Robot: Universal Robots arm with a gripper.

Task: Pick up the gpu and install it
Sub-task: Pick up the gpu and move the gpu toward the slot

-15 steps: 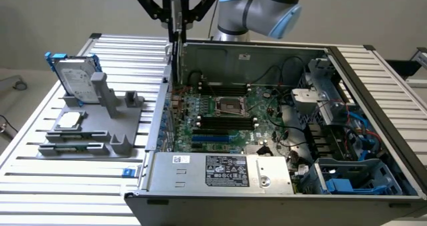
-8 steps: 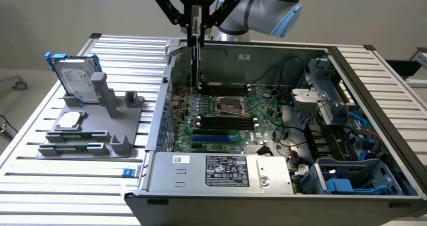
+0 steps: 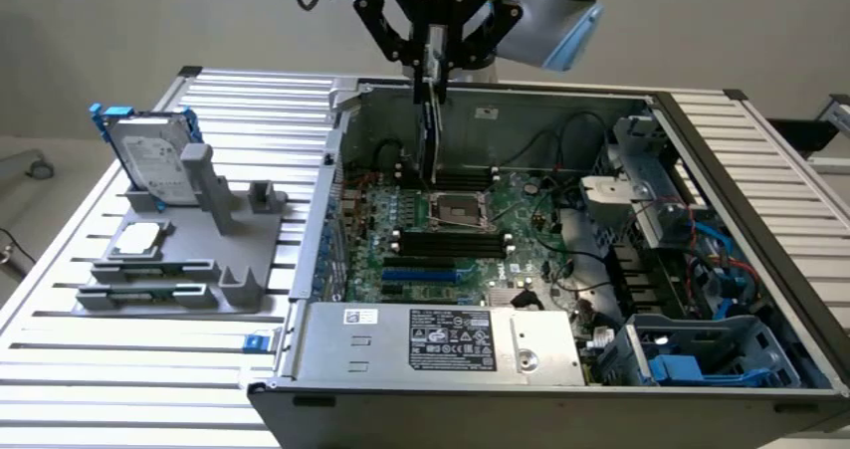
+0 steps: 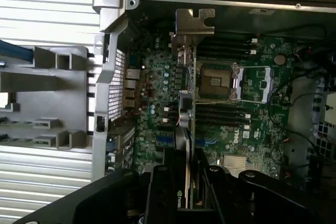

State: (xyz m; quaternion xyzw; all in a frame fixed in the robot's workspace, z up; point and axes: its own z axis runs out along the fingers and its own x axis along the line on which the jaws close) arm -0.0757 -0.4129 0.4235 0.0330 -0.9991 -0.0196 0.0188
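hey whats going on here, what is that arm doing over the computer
The robot arm's gripper is shut on the gpu, holding it upright on edge over the motherboard inside the open computer case. The card hangs above the board and does not look seated in a slot yet. On the exterior view's left, a hard drive in a blue frame stands on a grey holder outside the case.
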